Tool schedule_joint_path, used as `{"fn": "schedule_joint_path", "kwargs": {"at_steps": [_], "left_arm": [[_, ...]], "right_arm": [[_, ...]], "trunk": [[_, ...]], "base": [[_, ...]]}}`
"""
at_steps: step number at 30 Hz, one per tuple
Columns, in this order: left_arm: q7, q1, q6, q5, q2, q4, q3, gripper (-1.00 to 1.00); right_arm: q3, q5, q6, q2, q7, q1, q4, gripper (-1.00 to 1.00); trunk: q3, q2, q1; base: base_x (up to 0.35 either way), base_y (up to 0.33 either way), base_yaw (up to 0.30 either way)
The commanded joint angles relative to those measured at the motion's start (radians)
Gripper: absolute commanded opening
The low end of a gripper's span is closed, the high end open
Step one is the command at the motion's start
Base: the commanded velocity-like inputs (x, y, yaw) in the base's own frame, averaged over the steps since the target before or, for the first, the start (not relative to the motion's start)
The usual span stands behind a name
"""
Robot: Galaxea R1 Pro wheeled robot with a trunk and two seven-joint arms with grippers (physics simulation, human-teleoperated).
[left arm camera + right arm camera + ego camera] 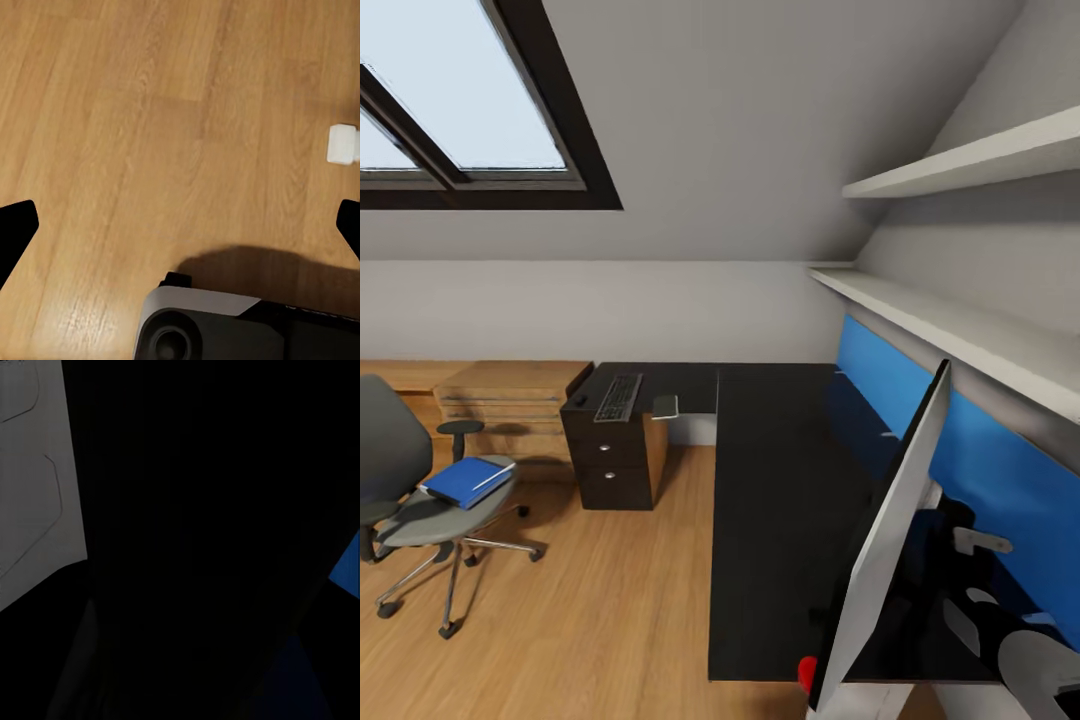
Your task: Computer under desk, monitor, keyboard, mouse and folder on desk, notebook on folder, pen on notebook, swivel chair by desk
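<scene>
head view: one monitor (885, 540) tilted over desk (770, 520), right gripper's state cannot tell; one keyboard (619, 397) on far end; one folder (467, 482) on swivel chair (410, 490).
left wrist view: left gripper (184, 229) spread wide over floor (150, 112).
right wrist view: mostly dark.

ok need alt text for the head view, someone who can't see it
An attic bedroom with an L-shaped black desk; a monitor stands edge-on at its near right end and a keyboard lies at the far end. To the left, on the wood floor, a grey swivel chair carries a blue folder on its seat.
</scene>
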Motion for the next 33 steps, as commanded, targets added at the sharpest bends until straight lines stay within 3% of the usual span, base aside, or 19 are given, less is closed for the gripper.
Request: {"fn": "schedule_joint_path", "kwargs": {"at_steps": [1, 20, 33], "left_arm": [[0.004, 0.0, -0.002, 0.006, 0.0, -0.001, -0.003, 1.0], [0.004, 0.0, -0.002, 0.006, 0.0, -0.001, -0.003, 1.0], [0.004, 0.0, -0.003, 0.007, 0.0, -0.001, -0.001, 1.0]], "right_arm": [[0.03, -0.025, -0.009, -0.001, -0.008, 0.0, 0.01, -1.0], [0.03, -0.025, -0.01, -0.001, -0.008, 0.0, 0.01, -1.0], [0.03, -0.025, -0.01, -0.002, -0.008, 0.0, 0.01, -1.0]], "trunk": [[-0.002, -0.001, 0.001], [-0.002, -0.001, 0.001], [-0.002, -0.001, 0.001]], "base": [[0.118, -0.013, 0.0], [0.271, -0.002, 0.0], [0.049, -0.044, 0.0]]}}
